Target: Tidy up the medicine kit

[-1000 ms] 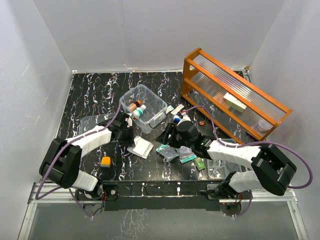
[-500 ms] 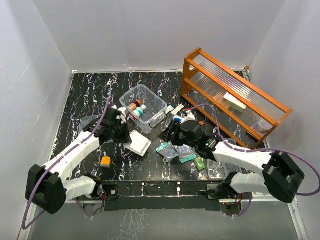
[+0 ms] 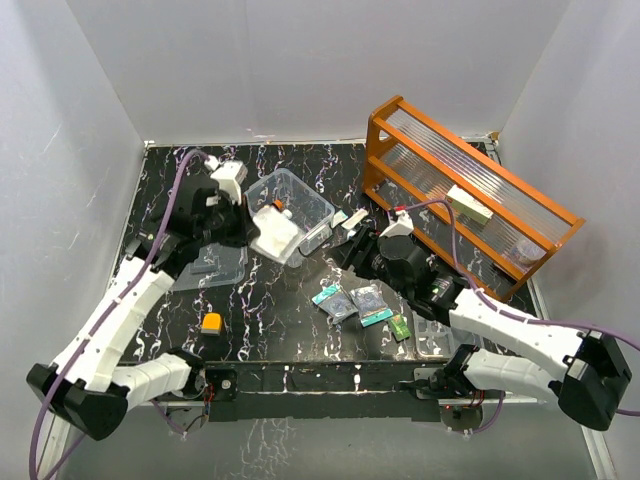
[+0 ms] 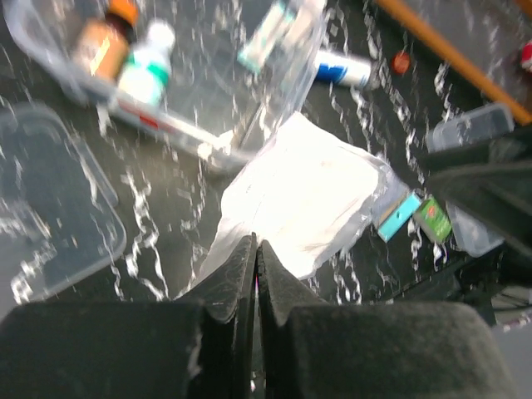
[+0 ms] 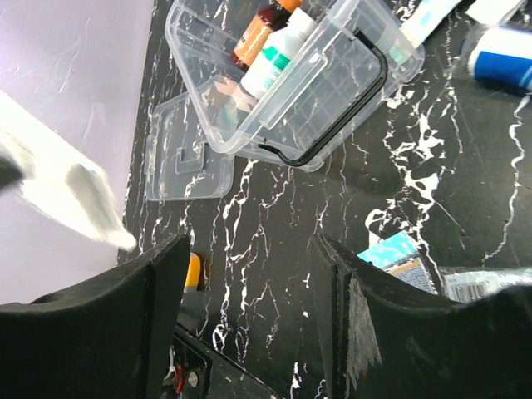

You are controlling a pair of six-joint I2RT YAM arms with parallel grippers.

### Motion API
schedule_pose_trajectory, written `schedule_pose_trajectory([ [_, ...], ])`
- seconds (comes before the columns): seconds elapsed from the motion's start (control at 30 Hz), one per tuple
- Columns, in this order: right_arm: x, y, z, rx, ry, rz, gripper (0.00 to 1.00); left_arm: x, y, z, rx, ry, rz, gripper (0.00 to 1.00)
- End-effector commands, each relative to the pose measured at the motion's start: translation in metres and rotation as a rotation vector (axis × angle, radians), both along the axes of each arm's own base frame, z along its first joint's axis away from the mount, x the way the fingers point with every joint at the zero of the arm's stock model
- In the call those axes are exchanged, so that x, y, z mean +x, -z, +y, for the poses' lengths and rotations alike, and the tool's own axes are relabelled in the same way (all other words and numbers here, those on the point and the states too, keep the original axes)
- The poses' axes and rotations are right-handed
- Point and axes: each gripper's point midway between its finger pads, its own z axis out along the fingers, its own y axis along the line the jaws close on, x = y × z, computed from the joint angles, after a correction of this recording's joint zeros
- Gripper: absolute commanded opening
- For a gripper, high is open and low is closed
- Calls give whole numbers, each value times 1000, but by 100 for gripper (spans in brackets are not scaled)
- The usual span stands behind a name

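Note:
The medicine kit's clear box (image 3: 314, 195) stands open at the table's middle back, with two small bottles (image 4: 125, 54) inside. Its flat clear lid (image 3: 205, 264) lies to the left of it. My left gripper (image 3: 247, 226) is shut on a corner of a white packet (image 3: 276, 232), hanging over the box's near left rim; the left wrist view shows the fingertips (image 4: 249, 249) pinching the packet (image 4: 303, 195). My right gripper (image 5: 249, 266) stands open over bare table right of the box (image 5: 332, 91), with nothing between its fingers. A clear compartment tray (image 3: 436, 336) lies near the front right.
An orange wooden rack (image 3: 460, 190) stands at the back right. Teal and green packets (image 3: 356, 303) lie in front of the right gripper. A blue and white tube (image 4: 345, 71) lies right of the box. A small orange block (image 3: 211, 322) sits near the front left.
My left arm has lifted the white packet off the table and swung it back over the box. The right gripper has drawn back to the right and opened slightly wider.

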Motion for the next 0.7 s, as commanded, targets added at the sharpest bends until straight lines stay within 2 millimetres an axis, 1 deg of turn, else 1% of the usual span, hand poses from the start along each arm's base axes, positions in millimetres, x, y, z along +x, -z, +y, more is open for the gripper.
schedule_pose_trajectory([
  [0.0,9,-30,-14,15,80,-66,58,45,-37,-9,46,25,-140,0],
  [0.07,8,-31,-20,8,101,-71,59,65,-38,-14,83,41,-148,0],
  [0.17,7,-34,-26,4,112,-90,60,98,-30,-18,173,45,-146,0],
  [0.23,7,-37,-28,-1,111,-105,60,117,-18,-21,232,64,-128,0],
  [0.33,6,-37,-30,-8,110,-111,61,140,2,-33,262,118,-80,0],
  [0.4,5,-36,-31,-11,109,-113,61,149,18,-41,278,162,-33,0],
  [0.43,5,-36,-32,-14,109,-113,62,153,33,-43,296,176,6,0],
  [0.47,4,-35,-33,-15,111,-113,62,154,36,-43,307,185,24,0],
  [0.53,4,-34,-34,-17,113,-113,62,155,57,-49,318,232,88,0],
  [0.67,6,-33,-35,-24,124,-113,63,155,79,-61,293,291,162,0],
])
